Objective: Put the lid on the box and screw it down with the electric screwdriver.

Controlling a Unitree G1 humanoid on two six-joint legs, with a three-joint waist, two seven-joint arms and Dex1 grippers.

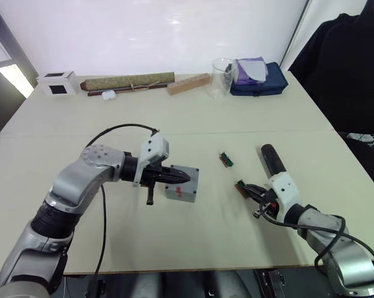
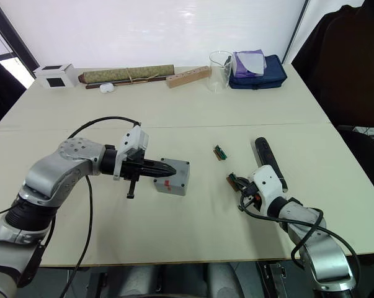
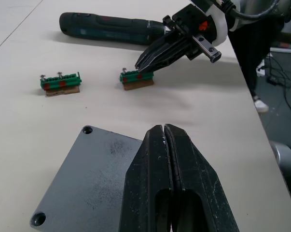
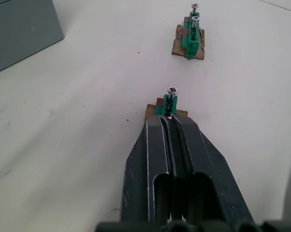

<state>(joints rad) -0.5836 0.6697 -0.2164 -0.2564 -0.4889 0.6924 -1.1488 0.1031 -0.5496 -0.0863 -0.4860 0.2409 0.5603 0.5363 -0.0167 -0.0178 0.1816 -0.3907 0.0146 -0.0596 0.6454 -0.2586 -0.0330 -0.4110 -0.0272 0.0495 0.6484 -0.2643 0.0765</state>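
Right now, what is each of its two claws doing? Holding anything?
Left gripper: shut, empty, above the lid.
Right gripper: shut, tips at a small green screw holder; a grasp cannot be told.

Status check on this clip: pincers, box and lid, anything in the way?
Left pincer shut, over the lidded box. Right pincer shut, tips at the near green screw holder. Electric screwdriver lying on table, unheld. Nothing blocking.

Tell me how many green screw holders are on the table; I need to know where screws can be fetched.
2. One green screw holder sits at the right gripper fingertips; the other green screw holder lies apart, farther back on the table.
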